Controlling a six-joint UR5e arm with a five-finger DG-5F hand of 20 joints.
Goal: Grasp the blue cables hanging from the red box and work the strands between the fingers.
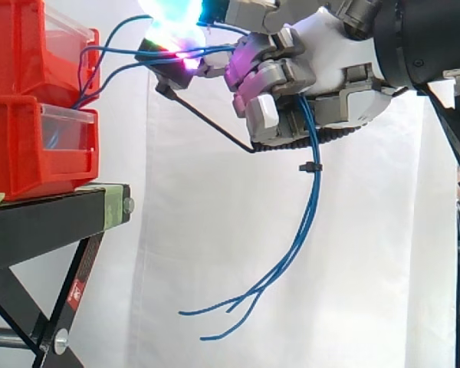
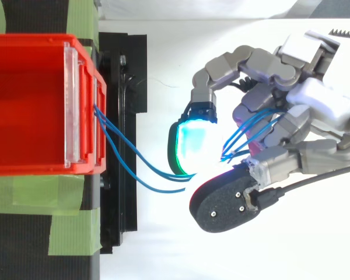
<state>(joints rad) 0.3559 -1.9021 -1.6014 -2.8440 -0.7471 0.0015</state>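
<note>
Several thin blue cables [image 1: 107, 57] come out of the stacked red bins [image 1: 31, 100] at the left and run right into my hand [image 1: 307, 69]. My hand [image 2: 280, 128] is right of the bins, fingers curled, with the strands pinched between the glowing fingertips [image 2: 192, 146] and thumb. Past the palm the blue cables [image 1: 307, 215] hang down in a loose bundle held by a small black tie [image 1: 310, 166], their free ends curling left at the bottom. From above, the cables [image 2: 128, 160] leave the bin front [image 2: 76, 105] and cross the gap to my fingers.
The red bins sit on a black stand [image 1: 54, 211] with green tape strips [image 2: 41, 233] and slanted legs below. A white curtain [image 1: 215, 268] hangs behind. The space under my hand holds only the dangling cable ends.
</note>
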